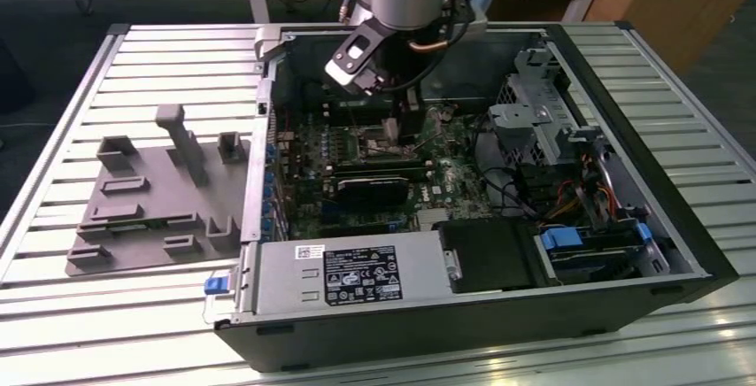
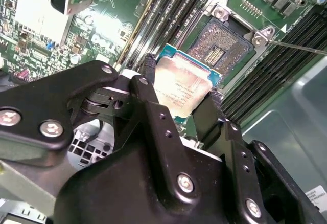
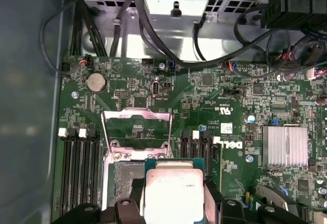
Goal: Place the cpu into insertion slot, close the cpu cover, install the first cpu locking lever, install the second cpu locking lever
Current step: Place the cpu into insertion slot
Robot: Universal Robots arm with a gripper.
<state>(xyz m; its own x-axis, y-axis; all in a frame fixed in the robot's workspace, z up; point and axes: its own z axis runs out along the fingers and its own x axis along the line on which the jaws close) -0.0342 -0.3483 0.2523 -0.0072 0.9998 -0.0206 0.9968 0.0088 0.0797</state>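
Observation:
My gripper (image 2: 179,101) is shut on the cpu (image 2: 185,87), a flat silver-topped chip with a green rim, held by two opposite edges between the black fingers (image 2: 148,83). The cpu (image 3: 173,191) hangs just above and partly beside the insertion slot (image 2: 220,47), whose dark centre lies bare. The cpu cover (image 3: 136,113), a thin silvery frame, is swung open and stands raised beyond the insertion slot (image 3: 124,177). A thin metal lever (image 2: 299,46) sticks out beside the socket. In the exterior view the gripper (image 1: 405,129) reaches down into the open computer case (image 1: 661,182).
Long black memory slots (image 3: 79,165) flank the socket on both sides. A black fan card (image 1: 375,187) lies nearer the front, by the power supply (image 1: 354,273) and drive cage (image 1: 537,107). Cables (image 3: 168,45) run along the board's edge. A grey fixture plate (image 1: 154,200) sits on the exterior view's left.

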